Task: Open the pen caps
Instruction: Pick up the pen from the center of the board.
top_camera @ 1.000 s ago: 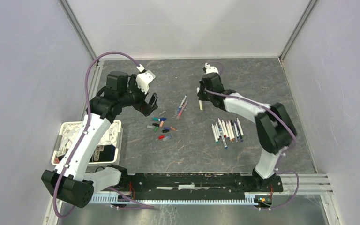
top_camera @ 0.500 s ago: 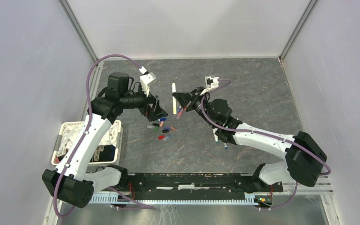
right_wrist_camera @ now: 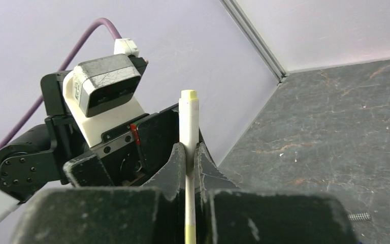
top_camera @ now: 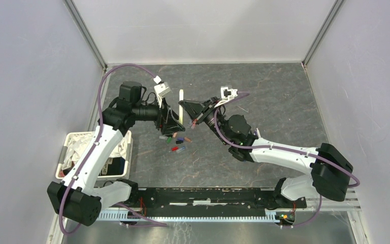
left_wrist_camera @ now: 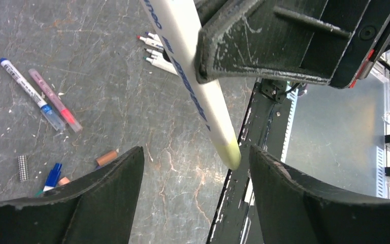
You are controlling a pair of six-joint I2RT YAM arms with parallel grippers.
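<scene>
White plastic pen is clamped between the jaws of my right gripper, which holds it in the air above the table. Its pale yellow cap points to my left gripper. The jaws of that one stand apart, one at each side of the cap, and they do not touch it. Under both grippers a small heap of loose caps in mixed colours lies on the table, and near it two more pens, one blue and one red, lie side by side
</scene>
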